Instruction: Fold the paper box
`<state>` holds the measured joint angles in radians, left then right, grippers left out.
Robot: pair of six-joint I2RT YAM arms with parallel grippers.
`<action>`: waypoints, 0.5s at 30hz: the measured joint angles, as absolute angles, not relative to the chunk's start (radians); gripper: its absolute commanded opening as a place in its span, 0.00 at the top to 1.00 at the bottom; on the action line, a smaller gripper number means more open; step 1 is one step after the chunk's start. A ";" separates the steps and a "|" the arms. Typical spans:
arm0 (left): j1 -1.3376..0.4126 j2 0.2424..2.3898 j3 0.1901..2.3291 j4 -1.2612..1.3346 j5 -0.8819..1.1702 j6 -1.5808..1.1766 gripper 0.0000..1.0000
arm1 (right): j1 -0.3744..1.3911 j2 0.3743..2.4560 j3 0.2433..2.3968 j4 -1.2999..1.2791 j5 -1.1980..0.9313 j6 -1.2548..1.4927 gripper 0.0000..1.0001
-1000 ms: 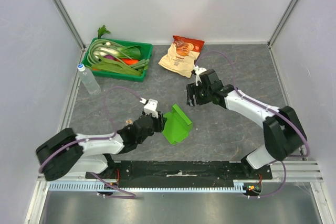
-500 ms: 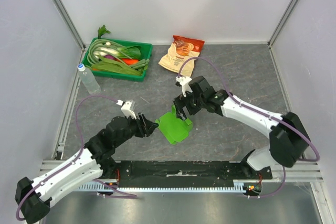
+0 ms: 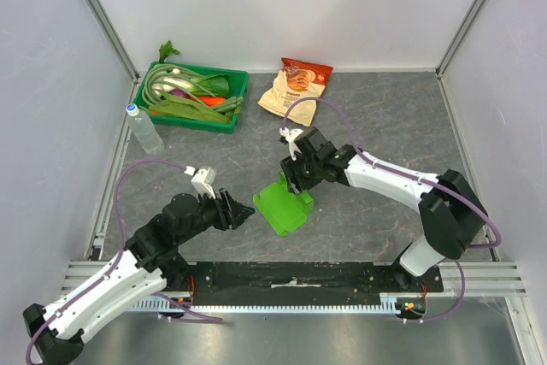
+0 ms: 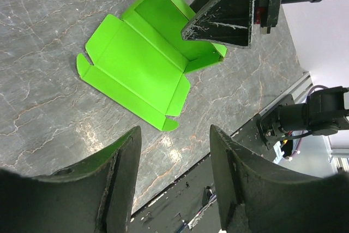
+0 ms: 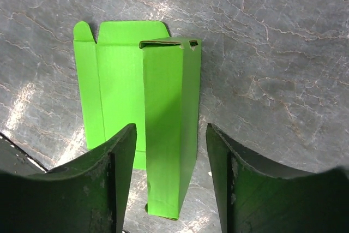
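Your left gripper (image 3: 244,214) has backed off the paper box (image 3: 285,205), jaws parted and empty. Your right gripper (image 3: 292,184) has come over its far end, jaws wide astride the raised panel, seemingly not pinching. It lies mid-surface (image 3: 376,126).

The paper box (image 3: 286,205) is thin matt card, lime green, smooth, with crisp creases. The counter (image 3: 385,100) under it looks like dark grey veined stone, with a slight sheen where light glares beside the box. The right arm's fingers (image 5: 103,189) over the box are black plastic, matt and scuffed.
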<state>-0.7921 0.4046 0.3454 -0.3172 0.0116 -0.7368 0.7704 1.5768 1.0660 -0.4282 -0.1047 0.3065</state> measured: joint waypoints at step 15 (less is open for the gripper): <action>-0.792 0.437 0.351 -0.328 0.012 -0.737 0.40 | 0.782 1.573 1.066 -0.427 -0.059 0.390 0.76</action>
